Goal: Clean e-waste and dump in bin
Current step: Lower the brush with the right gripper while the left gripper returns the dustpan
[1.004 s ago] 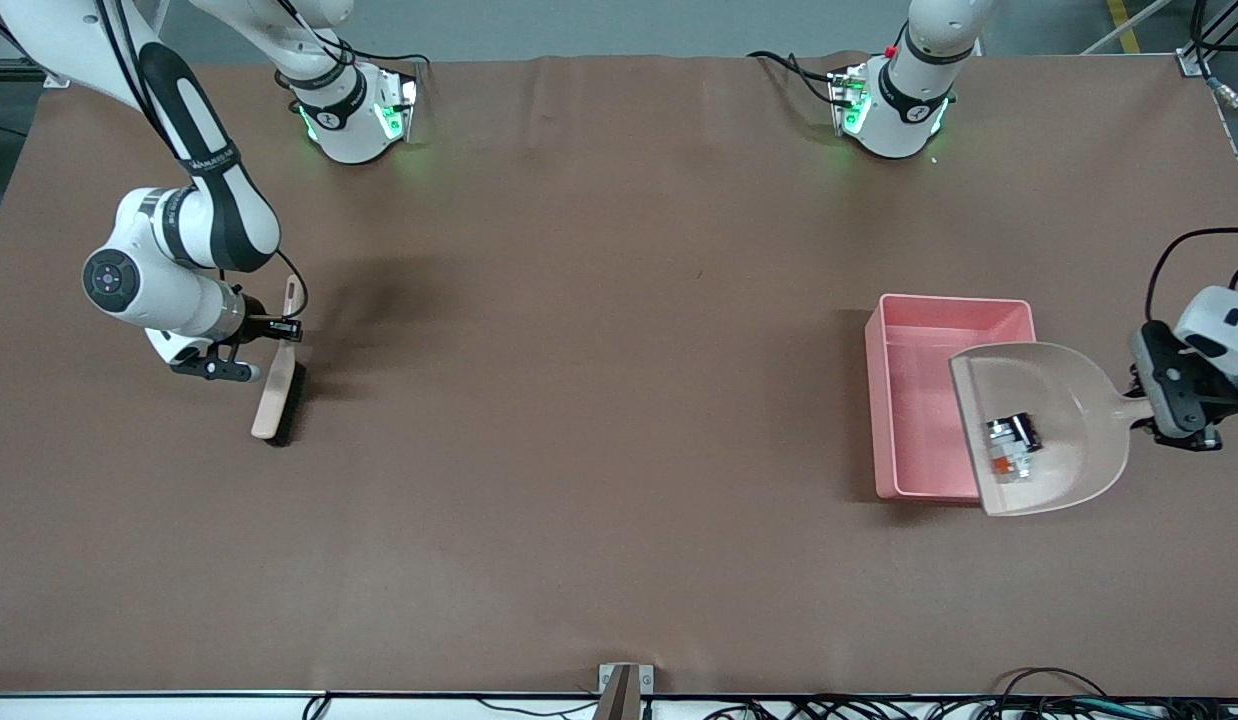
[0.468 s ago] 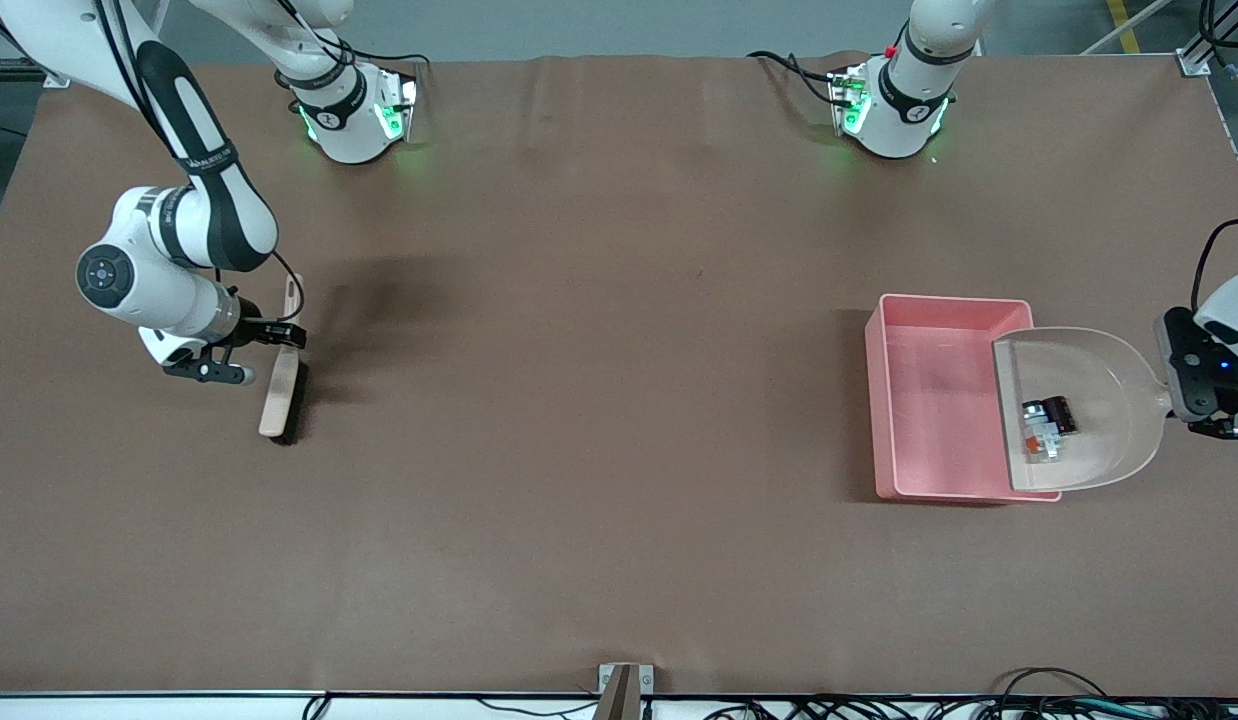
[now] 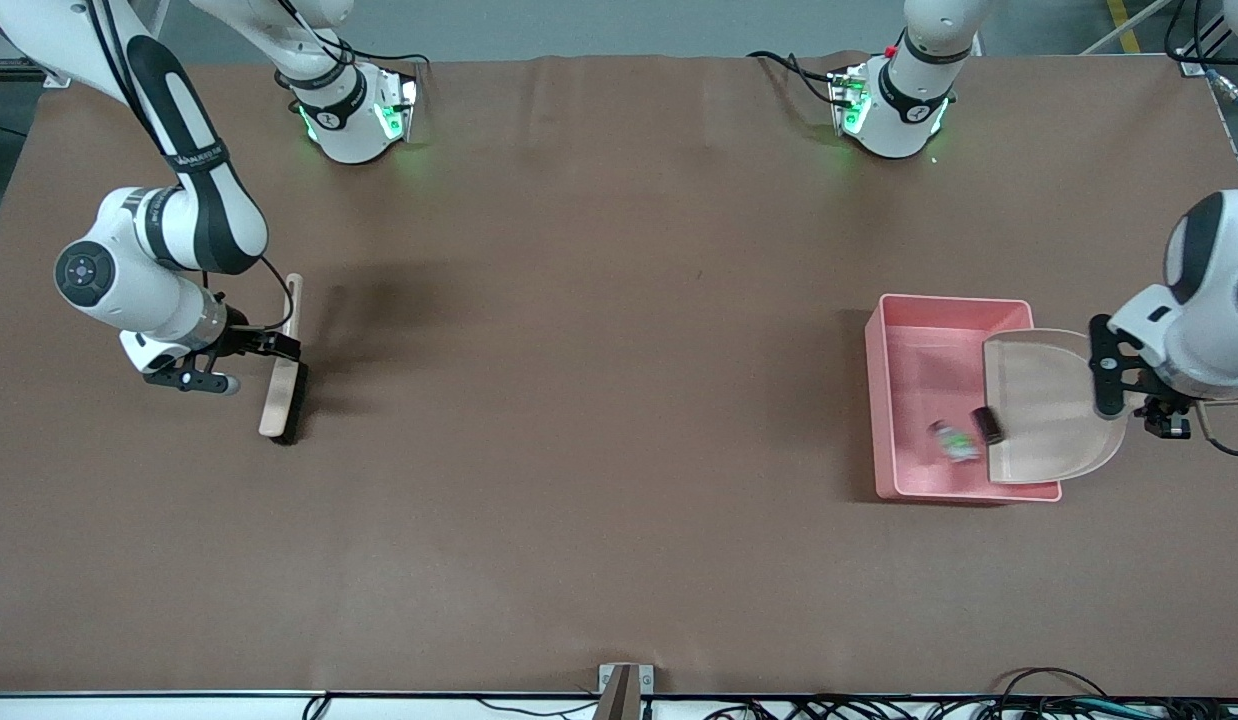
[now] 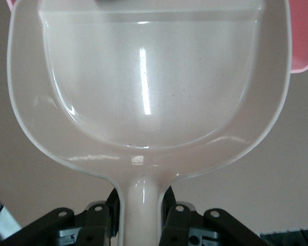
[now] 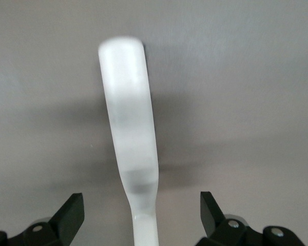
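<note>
Left hand [image 4: 139, 215] grips the dustpan [image 3: 1049, 405] handle, tipping it over the pink bin [image 3: 919, 330]; both e-waste [image 3: 954, 440] bits land inside. Right hand [image 5: 141, 215] spread wide around the brush [image 3: 282, 385] lying on the surface

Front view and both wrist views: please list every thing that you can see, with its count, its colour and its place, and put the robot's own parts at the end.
bin: 1, pink, on the table toward the left arm's end.
white-grey block: 1, white-grey with green marks, blurred, inside the bin.
dark cylinder: 1, maroon-black, at the dustpan's lip over the bin.
dustpan: 1, beige, tilted over the bin, pan empty in the left wrist view.
brush: 1, beige back with black bristles, on the table toward the right arm's end.
table: 1, brown cover.
left gripper: 1, black, shut on the dustpan's handle.
right gripper: 1, black, open, fingers apart on either side of the brush handle.
</note>
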Robot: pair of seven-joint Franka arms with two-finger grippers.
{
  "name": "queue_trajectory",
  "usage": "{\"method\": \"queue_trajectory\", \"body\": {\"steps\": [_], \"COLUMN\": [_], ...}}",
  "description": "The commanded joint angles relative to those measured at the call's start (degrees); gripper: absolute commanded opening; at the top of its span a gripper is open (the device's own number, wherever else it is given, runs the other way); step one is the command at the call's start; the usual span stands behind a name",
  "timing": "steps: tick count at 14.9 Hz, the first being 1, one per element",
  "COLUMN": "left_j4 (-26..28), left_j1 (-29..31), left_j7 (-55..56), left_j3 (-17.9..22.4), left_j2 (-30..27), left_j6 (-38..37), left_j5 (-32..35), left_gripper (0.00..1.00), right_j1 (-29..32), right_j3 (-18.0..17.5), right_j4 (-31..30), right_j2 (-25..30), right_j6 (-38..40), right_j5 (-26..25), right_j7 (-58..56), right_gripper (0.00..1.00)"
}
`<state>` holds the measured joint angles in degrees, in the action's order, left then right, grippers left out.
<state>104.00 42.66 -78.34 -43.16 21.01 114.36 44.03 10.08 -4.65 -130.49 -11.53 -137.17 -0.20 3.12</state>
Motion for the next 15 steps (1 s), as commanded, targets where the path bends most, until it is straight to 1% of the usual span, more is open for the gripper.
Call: {"method": "queue_trajectory", "body": {"steps": [1, 2, 3, 4, 5, 7, 8, 9, 12, 13, 15], "left_j4": [3.93, 3.84, 3.84, 3.67, 3.15, 1.22, -0.27, -2.29, -4.76, -4.94, -5.82], "left_j1": [-4.32, -6.95, -10.63, -13.54, -14.87, -14.97, -15.15, -15.32, -17.16, -17.95, -20.49], "left_j7": [2.75, 2.76, 2.76, 2.76, 2.58, 2.4, 1.88, 1.7, 2.66, 3.19, 5.12], "left_j3": [2.98, 4.65, 7.27, 9.73, 11.33, 11.52, 11.52, 11.52, 11.78, 11.78, 12.04], "left_j2": [-6.24, -6.86, -7.65, -7.83, -8.09, -8.44, -8.62, -8.71, -8.19, -8.1, -7.22], "left_j6": [0.34, 0.08, -0.01, -0.01, -0.01, 0.07, 0.16, 0.16, 0.25, 0.77, 2.7], "left_j5": [2.28, 2.46, 3.42, 4.38, 4.65, 3.09, 0.73, -2.78, -13.76, -17.89, -25.37], "left_gripper": [0.0, 0.0, 0.0, 0.0, 0.0, 0.0, 0.0, 0.0, 0.0, 0.0, 0.0], "right_j1": [1.35, 1.26, 1.35, 1.26, 1.26, 0.91, 0.73, 0.65, 0.21, -0.14, 0.03], "right_j3": [-0.8, -0.8, -0.8, -0.8, -0.89, -1.06, -1.24, -1.33, -1.42, -1.33, -1.24], "right_j4": [2.08, 2.69, 3.57, 5.15, 7.68, 12.52, 12.81, 12.55, 12.72, 13.33, 13.77], "right_j2": [3.96, 5.36, 6.86, 8.61, 10.2, 12.31, 13.71, 14.25, 13.99, 13.82, 12.68], "right_j6": [4.61, 6.37, 8.48, 11.89, 16.71, 27.61, 30.01, 30.38, 29.95, 29.25, 25.48], "right_j5": [-0.94, -0.94, -0.94, -0.94, -0.94, -0.59, -0.42, -0.07, 0.55, 0.55, 0.47], "right_j7": [0.4, 0.57, 0.58, 0.66, 0.75, 0.75, 0.75, 0.84, 0.67, 0.66, 0.66], "right_gripper": [1.0, 1.0, 1.0, 1.0, 1.0, 1.0, 1.0, 1.0, 1.0, 1.0, 1.0]}}
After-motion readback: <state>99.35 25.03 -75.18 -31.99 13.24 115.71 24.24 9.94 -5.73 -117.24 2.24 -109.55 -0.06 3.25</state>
